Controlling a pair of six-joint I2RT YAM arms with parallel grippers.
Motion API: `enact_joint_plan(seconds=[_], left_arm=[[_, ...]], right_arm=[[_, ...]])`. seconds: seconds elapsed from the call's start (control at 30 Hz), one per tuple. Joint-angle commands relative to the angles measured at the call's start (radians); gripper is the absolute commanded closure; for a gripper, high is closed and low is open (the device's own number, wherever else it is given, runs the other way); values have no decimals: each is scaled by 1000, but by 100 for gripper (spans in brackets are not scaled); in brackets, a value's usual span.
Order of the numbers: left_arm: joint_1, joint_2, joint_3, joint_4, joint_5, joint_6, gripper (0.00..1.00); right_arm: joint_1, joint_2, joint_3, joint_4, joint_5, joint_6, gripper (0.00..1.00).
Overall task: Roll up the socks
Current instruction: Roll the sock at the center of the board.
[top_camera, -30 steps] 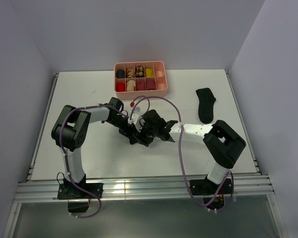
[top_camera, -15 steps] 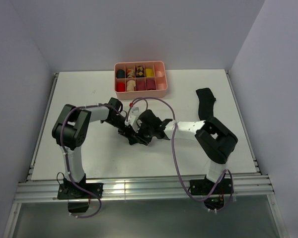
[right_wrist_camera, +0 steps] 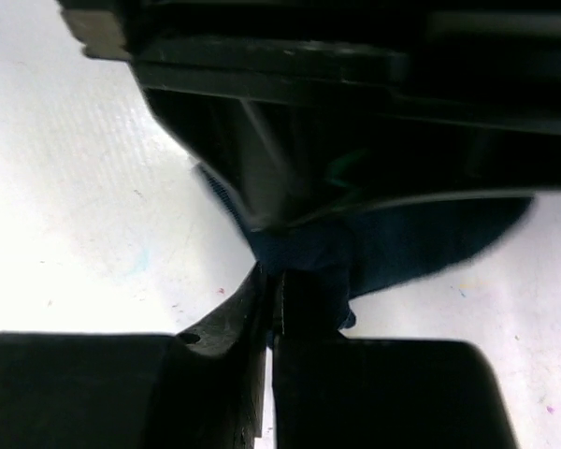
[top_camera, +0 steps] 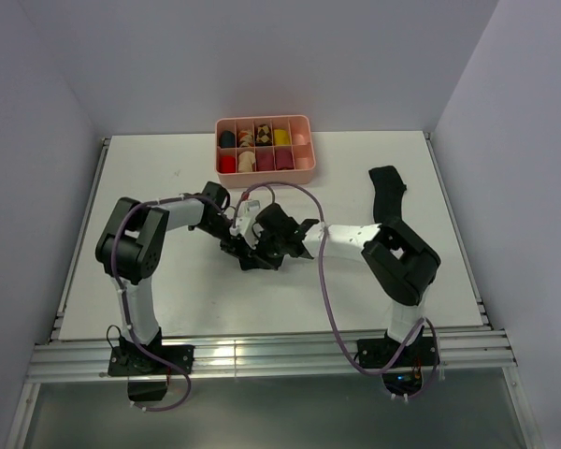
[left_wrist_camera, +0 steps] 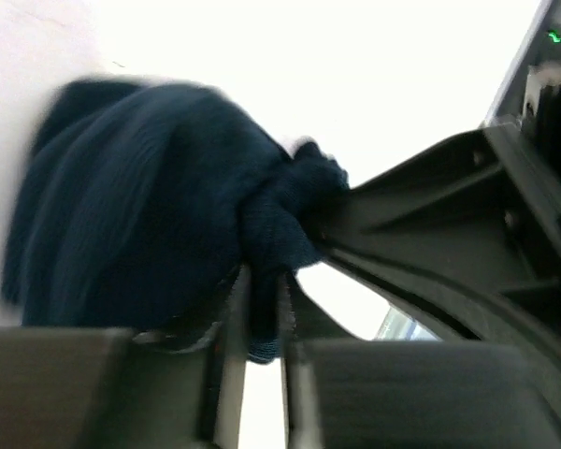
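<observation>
Since 1 s ago: R arm's elbow has swung in and its gripper has stayed up against L's at mid-table, and the jaws have gone from apart to closed.

R gripper (right_wrist_camera: 276,281) is now clamped on a tuft of the dark navy-black ribbed knit sock (left_wrist_camera: 140,215), w/ fabric bunched right at its tips. L gripper (left_wrist_camera: 262,299) has its fingers a slit apart w/ a fold of the same sock in the slit. Looks like a light pinch, though how firm I can't tell.

Key relation: the sock sits btw the two grippers, which face each other roughly along the table's left-right line, both touching it. From L wrist cam the bulk is a rounded lump spreading away from L's fingertips, w/ one drawn-out tail pulled across to R's finger. So its stretched axis runs L-to-R, gripper to gripper. In the top cam the lump is hidden under the wrists, so its heading on the table can't be read.

My guess: the next move is a tuck or hand-over along that same line.

Second sock, a plain black short one (top_camera: 389,192), lies well apart at the right. Its long axis runs near-far, far end kinked left, and R arm is nearer. Pink divided plastic tray (top_camera: 266,174) sits at the far edge.
</observation>
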Motion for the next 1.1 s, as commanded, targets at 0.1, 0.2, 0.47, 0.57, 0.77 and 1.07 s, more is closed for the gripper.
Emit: enact_joint_plan(seconds=[0.1,0.2,0.47,0.57,0.77,1.07], left_arm=[[-5,-233,-36,235,-335,-76,72],[4,-293,-104,339,-443,-159,70],[48,-471,-263,488,-778,-309,65],[79,-571,-338,546,-892,-368,66],[107,-829,-498,654,-999,-296,66],[-11,-1002,-552,492,-661,38,67]], right_arm=[[6,51,68,-186,-125,-2,100],[0,54,82,-207,-148,1,100],[-28,90,131,-281,-202,6,100],[-40,128,168,-330,-237,11,100],[-69,211,281,-470,-351,24,100],[-135,393,472,-638,-470,104,100]])
